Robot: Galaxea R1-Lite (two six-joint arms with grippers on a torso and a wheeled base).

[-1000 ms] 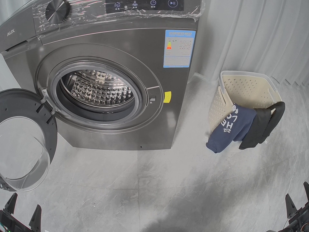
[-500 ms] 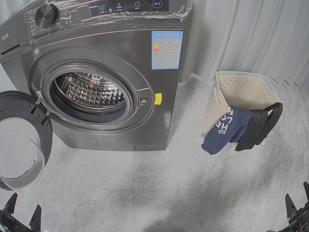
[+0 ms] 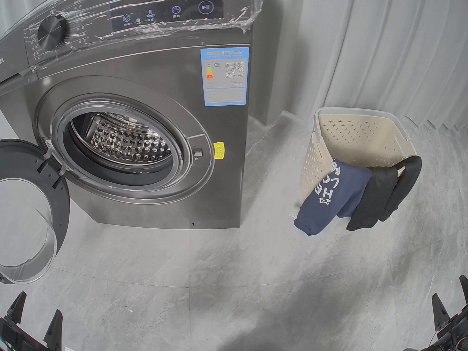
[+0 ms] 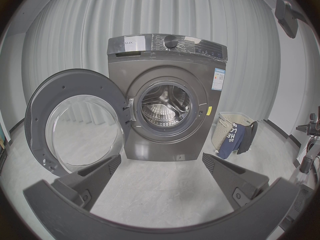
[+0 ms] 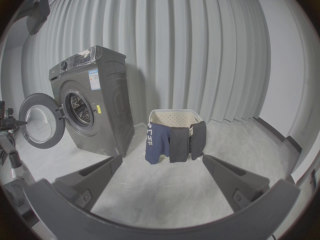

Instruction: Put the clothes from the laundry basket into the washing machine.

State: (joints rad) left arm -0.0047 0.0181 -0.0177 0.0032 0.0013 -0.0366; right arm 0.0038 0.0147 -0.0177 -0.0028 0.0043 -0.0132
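A: Left gripper (image 4: 160,158), right gripper (image 5: 161,158): state?
B: Both spread wide, empty, low at eight and four o'clock.
A: Clothes?
B: Navy sweatshirt (image 3: 331,196) and black garment (image 3: 378,196), draped over the laundry basket (image 3: 360,115) rim at two o'clock, probably easy to pinch. Washing machine (image 3: 146,64) at eleven o'clock, door (image 3: 24,171) open, baring the drum (image 3: 126,140).

A pale grey tiled floor (image 3: 273,279) with faint marble veining and thin grout lines spreads across the room. At its far side a long, light grey pleated fabric curtain (image 3: 380,45) hangs in deep vertical folds, its hem reaching down to the tiles. In the right wrist view a plain white wall (image 5: 283,67) stands just beside the curtain's end, and a dark skirting strip (image 5: 276,130) runs along its foot where it meets the floor.
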